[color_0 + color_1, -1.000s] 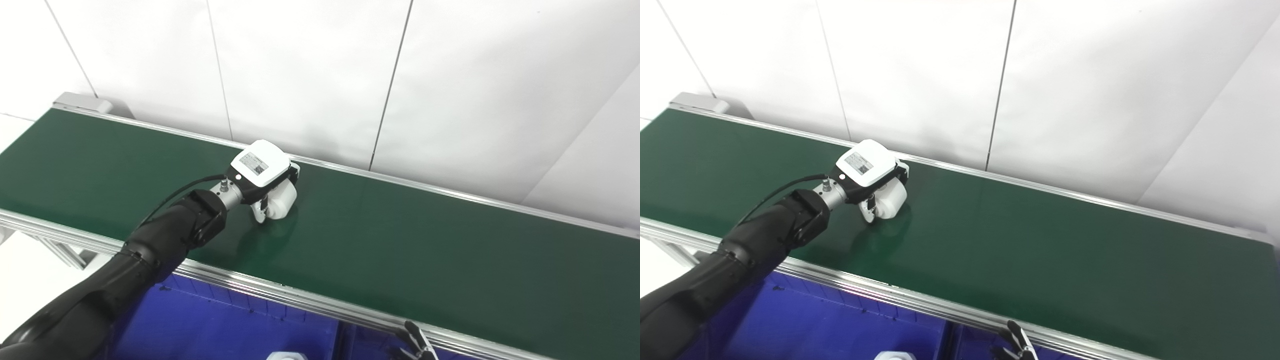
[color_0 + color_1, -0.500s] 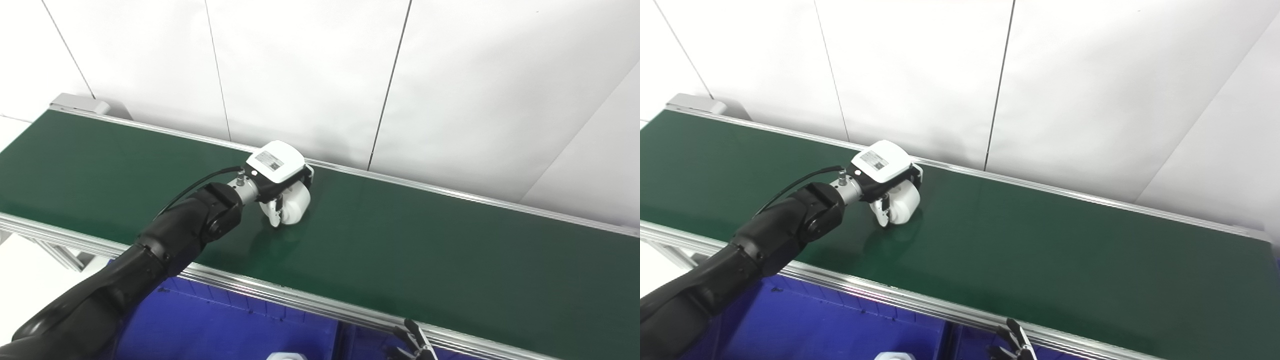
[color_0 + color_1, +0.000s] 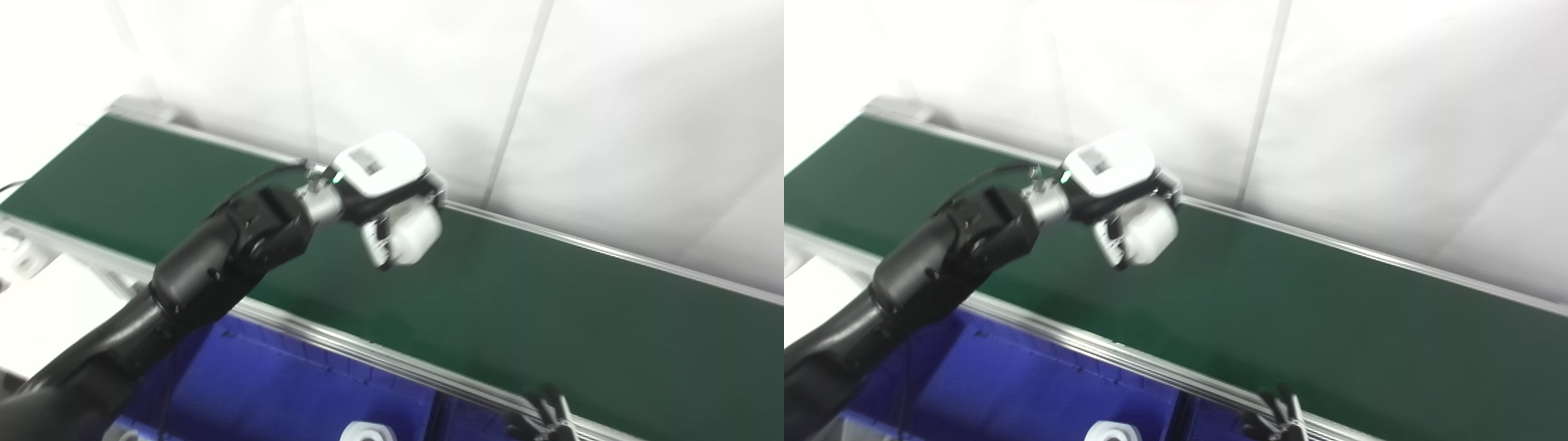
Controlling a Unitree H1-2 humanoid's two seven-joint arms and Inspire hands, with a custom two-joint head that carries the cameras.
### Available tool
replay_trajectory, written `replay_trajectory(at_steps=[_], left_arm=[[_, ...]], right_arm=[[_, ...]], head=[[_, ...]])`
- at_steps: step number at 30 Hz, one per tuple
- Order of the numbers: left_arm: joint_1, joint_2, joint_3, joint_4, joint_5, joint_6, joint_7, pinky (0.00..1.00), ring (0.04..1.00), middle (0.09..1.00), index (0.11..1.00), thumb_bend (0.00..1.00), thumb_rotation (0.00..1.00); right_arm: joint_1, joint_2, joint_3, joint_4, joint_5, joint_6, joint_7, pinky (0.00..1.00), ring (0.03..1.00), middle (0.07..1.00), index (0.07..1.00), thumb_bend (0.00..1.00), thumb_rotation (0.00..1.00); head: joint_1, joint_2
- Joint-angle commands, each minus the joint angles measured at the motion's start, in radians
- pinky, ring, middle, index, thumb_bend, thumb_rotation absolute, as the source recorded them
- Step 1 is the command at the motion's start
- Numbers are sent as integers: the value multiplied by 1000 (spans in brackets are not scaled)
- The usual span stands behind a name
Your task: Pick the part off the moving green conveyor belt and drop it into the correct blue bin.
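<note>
My left hand (image 3: 392, 196) is shut on a white cylindrical part (image 3: 413, 233) and holds it lifted above the green conveyor belt (image 3: 551, 318), over the belt's middle. The same hand (image 3: 1118, 184) and part (image 3: 1151, 229) show in the right eye view. The picture is blurred by motion. Only the fingertips of my right hand (image 3: 548, 416) show at the bottom edge, by the belt's near rail; its fingers look spread apart. A blue bin (image 3: 275, 386) lies below the belt's near rail.
A white part (image 3: 366, 432) lies in the blue bin at the bottom edge. A dark divider (image 3: 438, 416) splits the bin from another blue bin to the right. White wall panels stand close behind the belt. A white surface (image 3: 49, 312) lies at the left.
My left hand has lifted the white part off the belt and carried it up and to the right. The camera has also shifted, so the whole scene sits differently.
</note>
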Motion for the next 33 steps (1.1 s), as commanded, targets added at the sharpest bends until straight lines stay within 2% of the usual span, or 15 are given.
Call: replay_trajectory(at_steps=[1,2,4,9,13,18,19,22,26,31,33], left_arm=[[37,9,25,-73,-13,28,-30,232,367,467,545,494,0],[54,5,33,-102,-14,35,-42,230,419,455,532,500,0],[103,-2,48,-157,-27,54,-65,230,438,449,530,501,0],[227,-21,72,-267,15,80,-121,204,442,423,525,501,0],[324,-29,96,-316,30,80,-135,205,443,481,497,505,0],[467,-51,103,-276,65,29,-80,201,442,428,526,500,0],[492,-56,100,-259,76,12,-61,271,396,472,536,497,0],[545,-76,95,-218,101,-20,-18,316,384,491,539,497,0],[614,-97,83,-154,167,-42,38,249,343,455,547,493,0],[675,-100,84,-35,222,-83,157,310,358,457,550,495,0],[686,-89,82,-1,242,-92,173,279,351,457,550,494,0]], right_arm=[[8,-22,-18,-53,36,17,20,782,791,926,983,880,1000],[7,-30,-24,-61,47,22,25,778,790,921,977,870,1000],[6,-45,-40,-74,66,34,33,768,782,910,965,870,991],[3,-77,-72,-106,109,63,52,737,757,886,943,869,958],[3,-91,-86,-123,124,79,61,715,742,879,933,879,947],[3,-97,-97,-133,145,108,71,715,740,874,927,891,930],[3,-96,-100,-135,148,114,72,718,742,872,926,894,930],[4,-94,-103,-140,159,121,77,718,742,872,925,892,925],[3,-97,-104,-141,169,124,85,704,738,867,920,889,907],[-1,-98,-107,-144,177,137,96,700,730,861,922,887,900],[-2,-96,-105,-149,179,145,97,696,723,852,918,895,891]], head=[[30,19],[34,21],[55,34],[116,65],[154,76],[193,77],[198,78],[201,80],[209,77],[220,74],[224,73]])
